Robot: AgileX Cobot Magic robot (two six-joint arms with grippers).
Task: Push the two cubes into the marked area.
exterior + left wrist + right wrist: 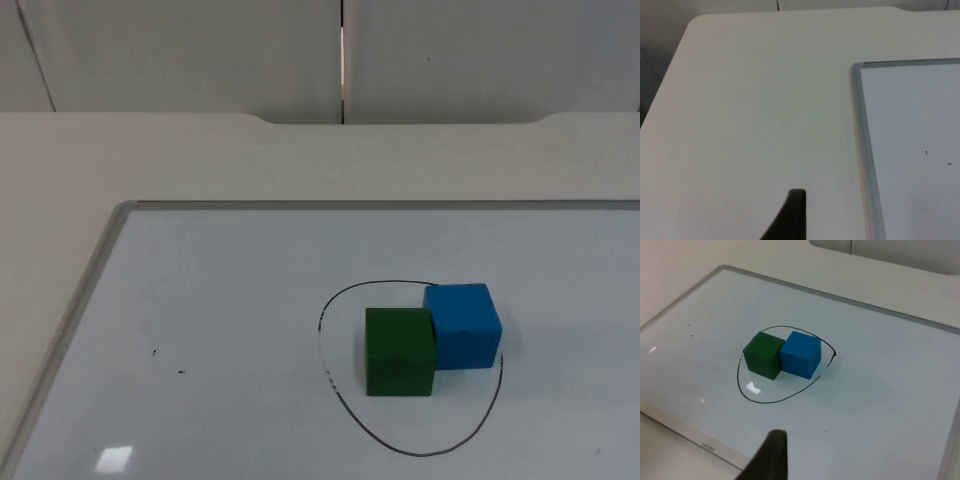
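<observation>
Top view gives me the whiteboard (250, 300) on the table (150, 160), where the green cube (400, 352) and blue cube (462, 325) sit touching inside the drawn ring (345, 408), the blue one on its far-right line, so I judge pushing nearly finished.

I note a green cube (400, 352) and a blue cube (462, 325), both plain and unpatterned. The marked area (410, 368) is a thin black hand-drawn loop on a white whiteboard (220, 330) with a silver-grey frame. A few dark specks, possibly marker residue, dot the board. The table (200, 160) is off-white, the partition wall (200, 50) grey.
</observation>
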